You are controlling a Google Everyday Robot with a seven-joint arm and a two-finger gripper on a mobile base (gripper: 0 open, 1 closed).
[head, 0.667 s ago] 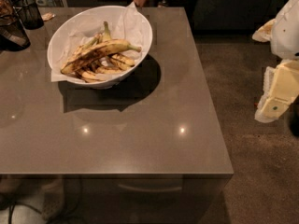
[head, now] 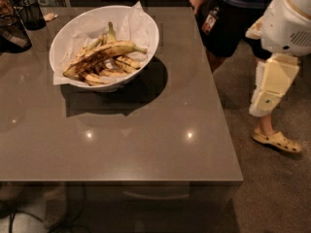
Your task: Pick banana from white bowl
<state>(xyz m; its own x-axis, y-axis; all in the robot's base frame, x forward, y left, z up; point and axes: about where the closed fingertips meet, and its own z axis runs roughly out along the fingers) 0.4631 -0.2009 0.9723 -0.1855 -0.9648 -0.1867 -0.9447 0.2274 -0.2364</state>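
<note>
Presently, the banana (head: 104, 53) lay on top of the heap in the white bowl (head: 154, 40), stem tip pointing right, resting across shorter browned banana pieces (head: 114, 69) on crumpled paper lining (head: 133, 25). The bowl sat toward the far left of the grey table (head: 146, 144), with a dark wire cup (head: 30, 12) at the far left corner. The gripper (head: 266, 98) hung off the table's right side, well apart from the bowl and apparently holding nothing; it was fully open. A person (head: 233, 18) stood just behind it.
</note>
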